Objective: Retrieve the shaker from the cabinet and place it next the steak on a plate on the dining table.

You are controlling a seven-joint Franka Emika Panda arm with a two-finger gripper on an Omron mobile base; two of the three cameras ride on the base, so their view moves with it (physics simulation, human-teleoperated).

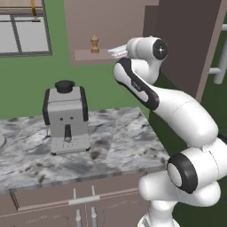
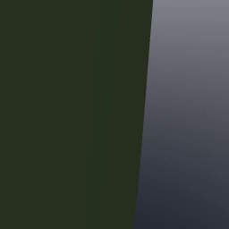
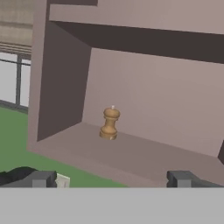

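- The shaker (image 3: 109, 124) is standing upright on the cabinet (image 3: 144, 92) shelf, left of centre, apart from the walls.
- The gripper (image 3: 111, 178) is hanging before it, its 2 fingers spread wide, holding nothing.
- Best advancing level, straddling the narrow waist before closing.

Green wall (image 1: 26, 80), window (image 1: 24, 33), marble counter (image 1: 115, 146), coffee machine (image 1: 66, 117)
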